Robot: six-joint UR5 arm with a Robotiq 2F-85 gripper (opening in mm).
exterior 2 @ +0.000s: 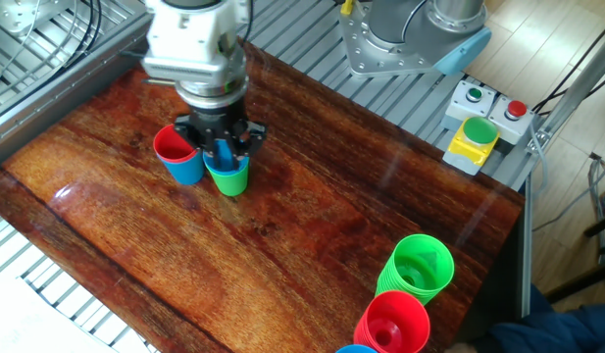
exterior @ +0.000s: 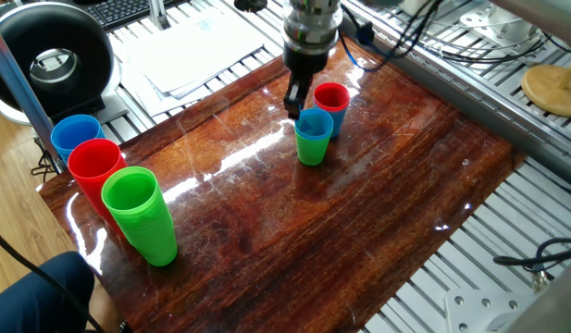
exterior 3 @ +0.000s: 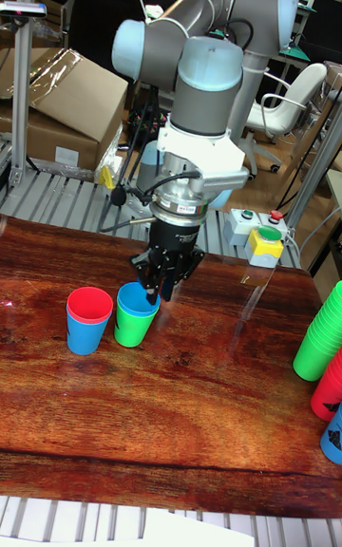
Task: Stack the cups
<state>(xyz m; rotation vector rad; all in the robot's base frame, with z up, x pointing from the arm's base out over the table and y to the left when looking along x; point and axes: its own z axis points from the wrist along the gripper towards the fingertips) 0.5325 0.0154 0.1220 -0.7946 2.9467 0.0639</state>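
1. Right now the gripper (exterior 2: 222, 149) hangs over the blue-in-green cup pair (exterior 2: 228, 175), fingers pointing down at its rim; one finger (exterior 3: 153, 293) looks to reach inside the blue cup's mouth in the tall fixed view.
2. Gripper fingers stand a little apart; cannot tell whether they pinch the cup wall, since the wrist hides the contact.
3. Blue-in-green cup pair (exterior: 313, 137): a blue cup nested in a green one, upright on the table (exterior: 359, 222), directly under the gripper.
4. Red-in-blue cup pair (exterior 2: 179, 157): a red cup nested in a blue one, upright, just beside the gripper and touching or nearly touching the other pair; also seen at (exterior 3: 88, 319) and (exterior: 333, 106).
5. Tall green cup stack (exterior: 142, 215), red cup stack (exterior: 94, 168) and blue cup stack (exterior: 75, 136) stand together at the table edge, well apart from the gripper.
6. Button box (exterior 2: 476, 123) with green and red buttons sits off the table beside the arm's base (exterior 2: 400, 34), well apart from the gripper.
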